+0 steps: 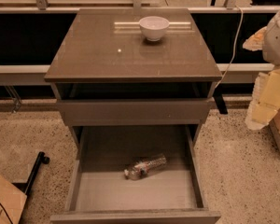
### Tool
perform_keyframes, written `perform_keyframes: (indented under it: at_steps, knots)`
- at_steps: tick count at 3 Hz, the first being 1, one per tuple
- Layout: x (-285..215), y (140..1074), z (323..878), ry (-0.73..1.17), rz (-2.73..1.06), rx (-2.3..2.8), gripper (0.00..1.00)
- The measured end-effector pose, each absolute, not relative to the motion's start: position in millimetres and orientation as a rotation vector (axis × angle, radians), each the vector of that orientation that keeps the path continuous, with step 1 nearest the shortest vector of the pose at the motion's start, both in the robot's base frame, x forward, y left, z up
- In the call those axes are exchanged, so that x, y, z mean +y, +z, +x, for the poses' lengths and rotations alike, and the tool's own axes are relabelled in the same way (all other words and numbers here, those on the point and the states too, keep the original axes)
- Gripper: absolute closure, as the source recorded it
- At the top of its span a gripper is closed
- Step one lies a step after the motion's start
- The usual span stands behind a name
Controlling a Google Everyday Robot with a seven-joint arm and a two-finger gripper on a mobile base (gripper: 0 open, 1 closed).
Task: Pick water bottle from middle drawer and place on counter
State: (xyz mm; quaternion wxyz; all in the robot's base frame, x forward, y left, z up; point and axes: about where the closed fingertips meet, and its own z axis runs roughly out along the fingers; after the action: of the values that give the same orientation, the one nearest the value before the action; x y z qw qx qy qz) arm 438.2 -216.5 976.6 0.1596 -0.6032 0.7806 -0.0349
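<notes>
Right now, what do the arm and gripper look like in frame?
Only a sliver shows at the right edge: the arm is a rounded pale grey-white shell; below it the gripper reads as blocky cream-yellow parts with an orange-tan patch higher up. No markings or cables visible on them.

A speckled beige floor is lying at four o'clock; a thin white cable is hanging at two o'clock; a brown cardboard box is sitting at eight o'clock

Clear water bottle lying on its side in the open middle drawer, white bowl on the counter, my gripper partly in view.
</notes>
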Motion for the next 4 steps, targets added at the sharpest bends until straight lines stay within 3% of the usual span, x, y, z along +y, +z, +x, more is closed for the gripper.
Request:
perform_keyframes:
  at_steps: [4]
  knots:
    - [-206.9, 934.1, 470.0, -0.047, -1.788, 2.107, 0.00]
